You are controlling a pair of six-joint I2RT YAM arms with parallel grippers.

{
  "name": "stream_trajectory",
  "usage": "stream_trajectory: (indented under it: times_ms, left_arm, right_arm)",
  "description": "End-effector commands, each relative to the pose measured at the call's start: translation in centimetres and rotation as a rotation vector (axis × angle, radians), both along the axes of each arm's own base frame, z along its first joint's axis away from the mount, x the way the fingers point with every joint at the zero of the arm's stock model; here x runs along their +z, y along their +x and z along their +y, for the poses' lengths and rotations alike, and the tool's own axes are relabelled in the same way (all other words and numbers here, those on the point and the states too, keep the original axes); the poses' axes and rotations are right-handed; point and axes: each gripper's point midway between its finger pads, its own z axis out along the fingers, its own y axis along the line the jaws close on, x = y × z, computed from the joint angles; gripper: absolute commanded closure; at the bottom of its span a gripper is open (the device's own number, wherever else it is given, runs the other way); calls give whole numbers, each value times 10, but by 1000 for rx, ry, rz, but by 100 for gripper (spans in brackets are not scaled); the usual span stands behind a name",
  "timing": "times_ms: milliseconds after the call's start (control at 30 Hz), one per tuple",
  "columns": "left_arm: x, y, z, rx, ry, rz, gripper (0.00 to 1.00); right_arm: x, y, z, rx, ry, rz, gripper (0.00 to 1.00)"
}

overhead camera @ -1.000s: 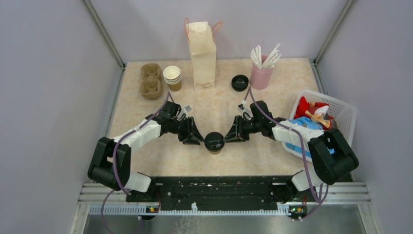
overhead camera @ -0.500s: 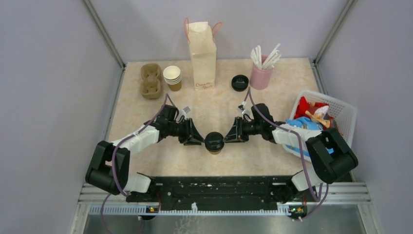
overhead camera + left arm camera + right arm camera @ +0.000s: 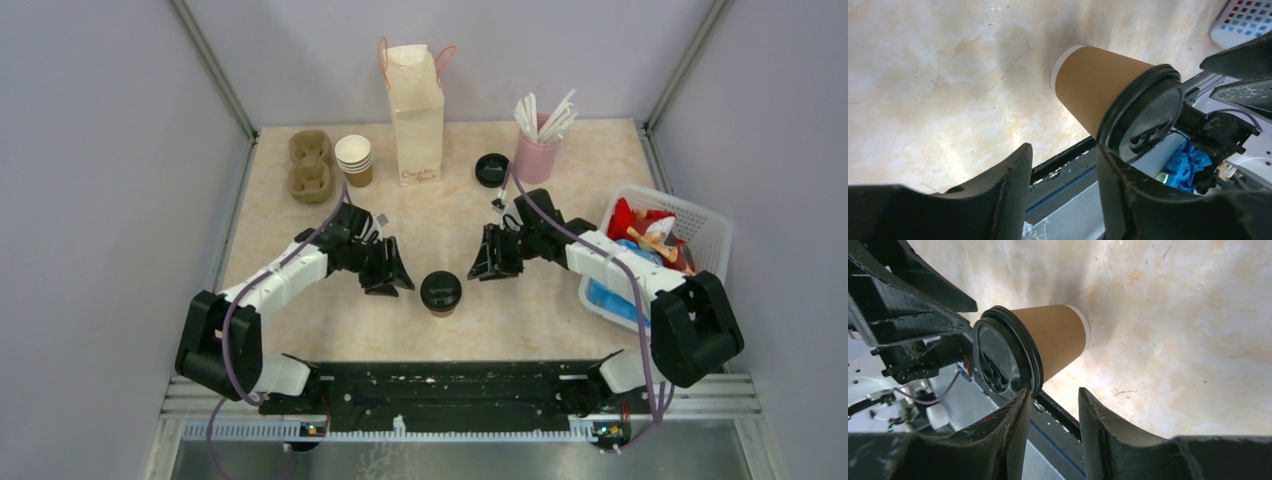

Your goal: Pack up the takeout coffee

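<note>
Change: both grippers have drawn back from the takeout coffee [image 3: 440, 292]. A second ago their tips stood close against its lid on either side. The cup has not shifted.
Takeout coffee: upright on the table [image 3: 290, 225], near the front edge and midway between the arms, black lid on.
Left gripper [image 3: 398, 281]: just left of the cup and slightly farther back, clear of it. Its jaws stand partly apart with nothing between them.
Right gripper [image 3: 482, 268]: right of the cup and slightly farther back, not touching it. A narrower gap shows between its fingers [image 3: 1009, 437], and that gap is empty too.
Hard to make out: the lid hides what the cup holds. In the left wrist view one finger [image 3: 1120, 197] cuts off the lid's lower edge.
White basket [image 3: 708, 238]: at the right edge, holding red and blue packets. The right arm crosses its near side, so the blue packet is partly covered.
Pink cup [image 3: 535, 158]: far right of centre, holding white straws.
Loose black lid [image 3: 491, 169]: just left of the pink cup, flat on the table.
Paper bag [image 3: 416, 115]: far centre, upright, red handles. Its inside is not visible.
Stack of paper cups [image 3: 354, 159]: left of the bag.
Cardboard cup carrier [image 3: 310, 166]: far left, beside the stack, its wells bare.
</note>
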Motion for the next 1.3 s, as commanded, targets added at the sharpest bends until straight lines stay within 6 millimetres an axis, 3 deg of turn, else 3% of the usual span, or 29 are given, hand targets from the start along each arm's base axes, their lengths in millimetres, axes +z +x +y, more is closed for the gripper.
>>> stream_trajectory:
  times_ms: [0, 100, 167, 400, 500, 700, 900, 1100, 1267]
  left_arm:
    - [30, 7, 3, -23, 7, -103, 38]
    - [47, 4, -20, -81, -173, -146, 14]
    - [53, 6, -35, -100, -289, -151, 10]
    - [29, 5, -51, -127, -355, -55, 14]
    - [12, 3, -56, -144, -304, -8, 27]
    - [5, 4, -81, -172, -278, 12, 34]
    - [2, 5, -123, -205, -307, 31, 36]
    - [-1, 6, -188, -268, -357, 52, 36]
    - [-7, 5, -229, -317, -356, 60, 37]
  right_arm:
    - [25, 2, -19, 36, -100, -98, 56]
    - [31, 1, -18, 43, -88, -107, 51]
    - [36, 1, -19, 36, -86, -117, 49]
    - [55, -3, -27, 9, -83, -164, 49]
    - [68, -7, -36, -15, -84, -199, 49]
    - [95, -14, -56, -69, -112, -265, 49]
    - [131, -24, -79, -135, -148, -352, 49]
    - [171, -38, -100, -215, -150, -441, 49]
    - [182, -54, -113, -254, -148, -460, 49]
